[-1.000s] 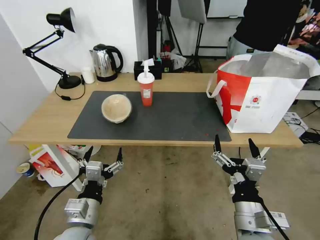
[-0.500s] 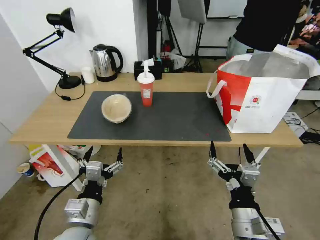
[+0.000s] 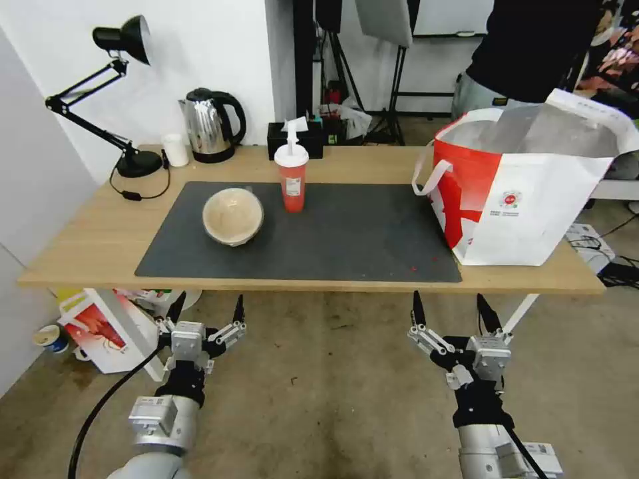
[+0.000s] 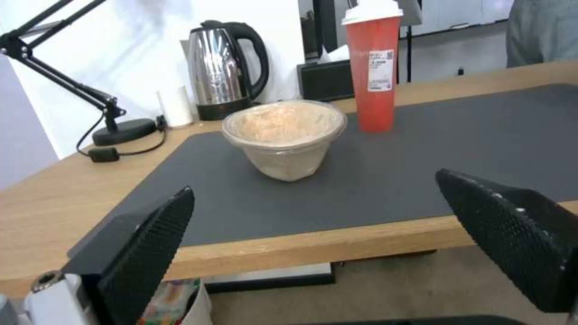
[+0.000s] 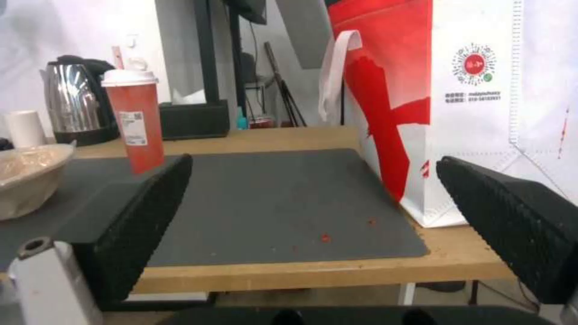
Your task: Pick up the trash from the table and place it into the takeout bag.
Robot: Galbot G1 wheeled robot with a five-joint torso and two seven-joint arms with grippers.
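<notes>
Below worktop edge, left gripper and right gripper hang, jaws spread, empty. Paper bowl, red cup ahead of left jaws; takeout bag beyond right, mouth open for loading.

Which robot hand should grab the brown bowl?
Probably the left. The left gripper hangs open below the table edge, nearly in line with the tan bowl. The right gripper, also open, sits farther off, nearer the takeout bag.
</notes>
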